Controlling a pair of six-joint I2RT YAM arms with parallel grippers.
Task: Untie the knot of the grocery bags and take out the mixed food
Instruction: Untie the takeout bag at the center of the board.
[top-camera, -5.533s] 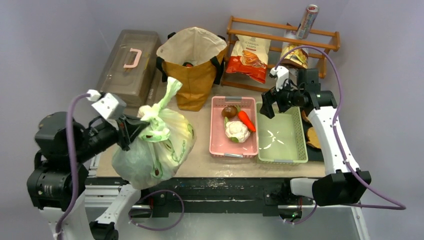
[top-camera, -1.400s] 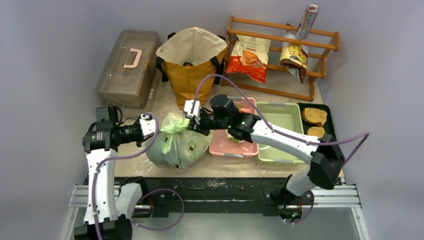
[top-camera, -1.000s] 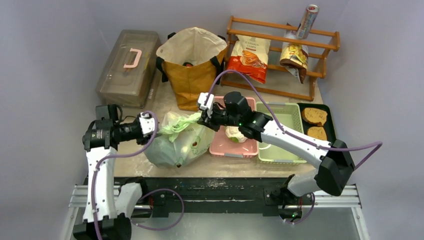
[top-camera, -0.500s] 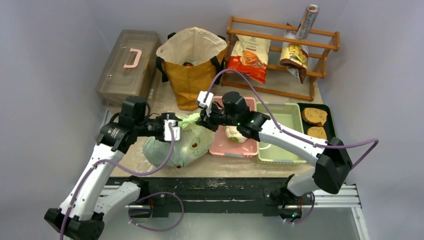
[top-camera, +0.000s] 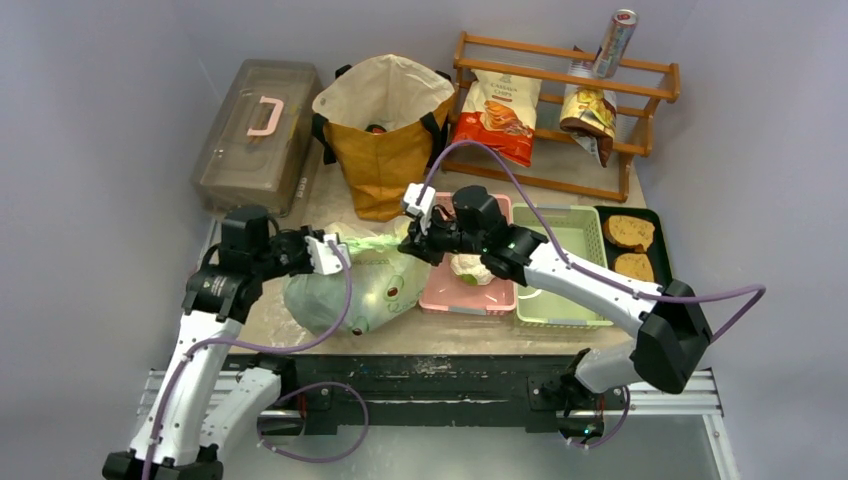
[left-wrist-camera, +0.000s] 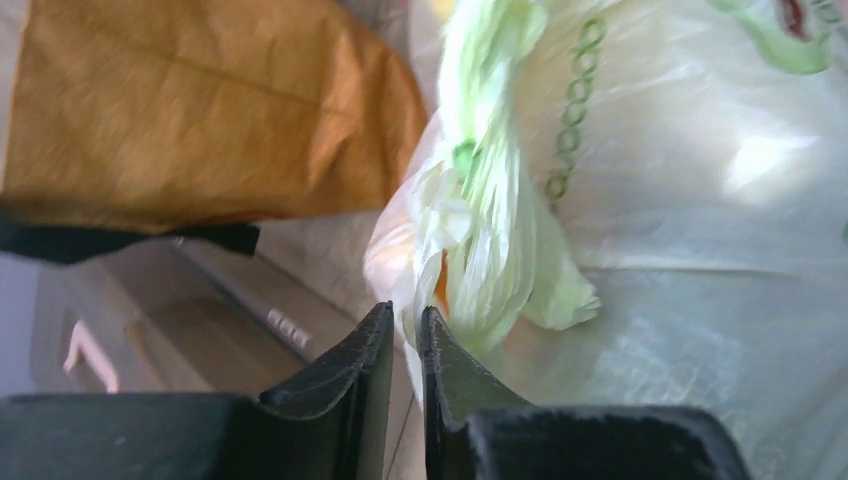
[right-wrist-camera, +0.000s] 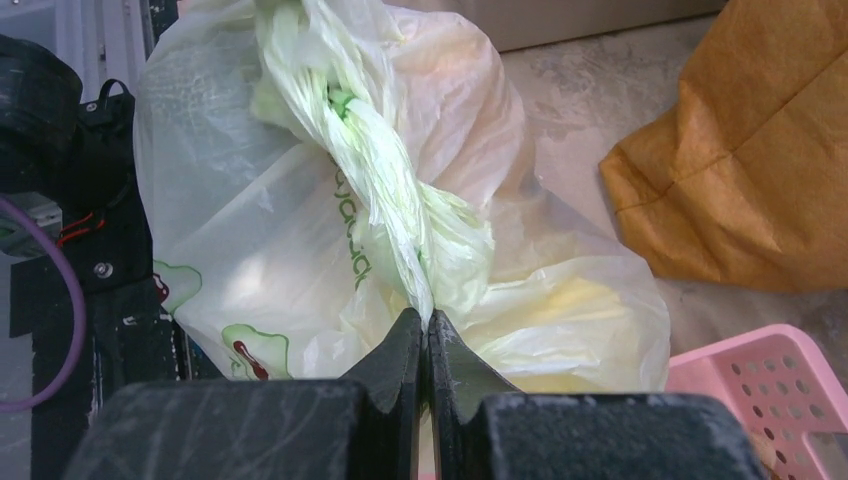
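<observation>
Slumped on the surface (top-camera: 470, 332) at centre-left of the top view, just in front of the mustard tote (top-camera: 385, 150), pale-green plastic bag (top-camera: 350, 290) with knot (right-wrist-camera: 400, 200) pulled sideways — twisted neck pinched tight in the right pincer (right-wrist-camera: 428, 335), a fold of film beside it nipped in the nearly closed left pincer (left-wrist-camera: 405, 330).

The whole worktop (top-camera: 470, 328) is overlooked from high above its near edge, facing forward and down. The pale-green bag (left-wrist-camera: 700, 200) is framed very closely by each wrist camera, from opposite sides, and is shared by all three views.
</observation>
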